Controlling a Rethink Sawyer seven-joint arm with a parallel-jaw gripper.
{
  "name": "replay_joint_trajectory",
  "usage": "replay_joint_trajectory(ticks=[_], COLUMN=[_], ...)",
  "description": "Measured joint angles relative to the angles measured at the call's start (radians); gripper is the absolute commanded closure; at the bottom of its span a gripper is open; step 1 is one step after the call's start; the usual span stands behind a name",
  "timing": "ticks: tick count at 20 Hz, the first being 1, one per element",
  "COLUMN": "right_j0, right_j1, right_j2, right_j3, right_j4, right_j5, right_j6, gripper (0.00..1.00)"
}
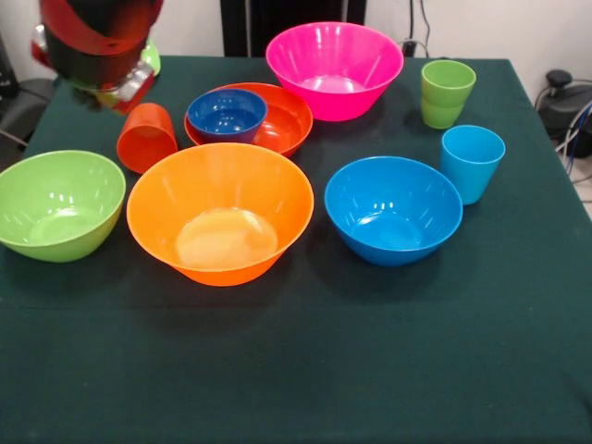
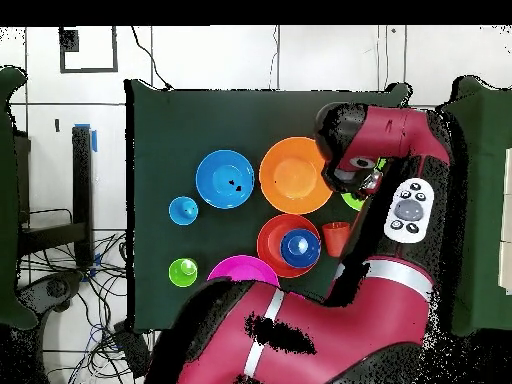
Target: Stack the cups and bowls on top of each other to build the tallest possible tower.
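Observation:
No tower stands; the pieces are spread over the dark green table (image 1: 305, 370). The large orange bowl (image 1: 220, 211) sits front centre, with the lime green bowl (image 1: 57, 203) to its left and the blue bowl (image 1: 393, 208) to its right. The small dark blue bowl (image 1: 227, 113) sits inside the red-orange bowl (image 1: 282, 125). The pink bowl (image 1: 333, 67) is behind them. The green cup (image 1: 447, 92) and light blue cup (image 1: 472, 162) stand upright at the right. The orange cup (image 1: 146, 137) lies on its side. My gripper (image 1: 129, 85) hangs higher, in front of it and to its left. A glossy green bit (image 1: 150, 57) shows beside the gripper.
In the overhead view my arm (image 2: 300, 330) crosses the table's near side and covers most of the lime green bowl (image 2: 352, 200). My gripper (image 2: 365, 180) is beside the large orange bowl (image 2: 295, 175). Cables lie on the floor off the table's left edge.

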Motion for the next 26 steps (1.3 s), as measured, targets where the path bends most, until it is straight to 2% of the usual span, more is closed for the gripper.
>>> replay_joint_trajectory(ticks=[5, 6, 20, 23, 26], right_j0=[-0.018, -0.022, -0.071, -0.083, -0.118], right_j1=[0.003, 0.004, 0.005, 0.004, -0.006], right_j2=[0.007, 0.008, 0.036, 0.053, 0.105], right_j3=[-0.023, -0.025, -0.030, -0.028, 0.000], right_j4=[-0.027, -0.028, -0.028, -0.027, -0.021], right_j5=[-0.099, -0.113, -0.179, -0.228, -0.354], right_j6=[-0.040, -0.045, -0.046, -0.046, -0.046], gripper=[1.00, 0.00, 0.00, 0.00, 0.00])
